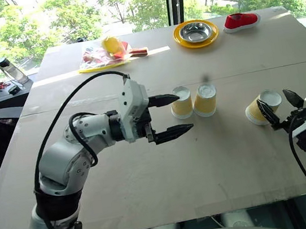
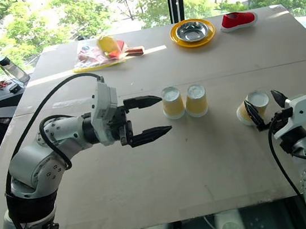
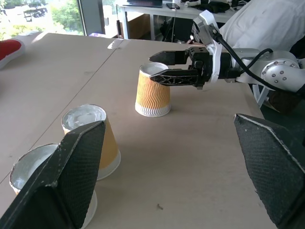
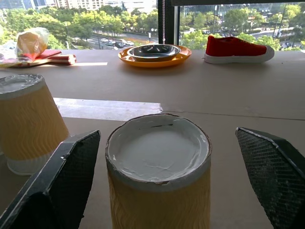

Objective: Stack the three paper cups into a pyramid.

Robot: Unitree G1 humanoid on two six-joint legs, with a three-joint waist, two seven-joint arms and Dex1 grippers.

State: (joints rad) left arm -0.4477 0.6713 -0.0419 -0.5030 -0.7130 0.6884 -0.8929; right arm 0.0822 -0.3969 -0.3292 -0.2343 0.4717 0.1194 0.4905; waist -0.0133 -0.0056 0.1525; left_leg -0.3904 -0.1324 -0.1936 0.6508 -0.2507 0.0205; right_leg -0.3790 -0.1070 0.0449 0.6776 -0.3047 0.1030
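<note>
2 cups (image 1: 193, 101) stand upturned, touching, mid-desk (image 1: 153, 194): the base is set. Cup 3 (image 1: 263, 107), at their 3 o'clock, sits between the right gripper's (image 1: 280, 105) spread fingers, ungrasped, unstacked. Left gripper (image 1: 170, 116) is spread, empty.

Three paper cups (image 1: 204, 100): yellow-tan wavy-ribbed sides, white bases. Tabletop (image 1: 177, 168): plain beige. Plate (image 1: 196, 33) orange-yellow (steel-grey bowl (image 1: 196, 30) inside). Shoe (image 1: 241, 20): red, white sole. End effector fingers (image 3: 76, 167): black.

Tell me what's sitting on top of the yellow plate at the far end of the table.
A steel bowl sits on the yellow plate, covering its middle, so only the rim shows. The bowl looks empty. A red shoe lies beside the plate, not on it.
</note>
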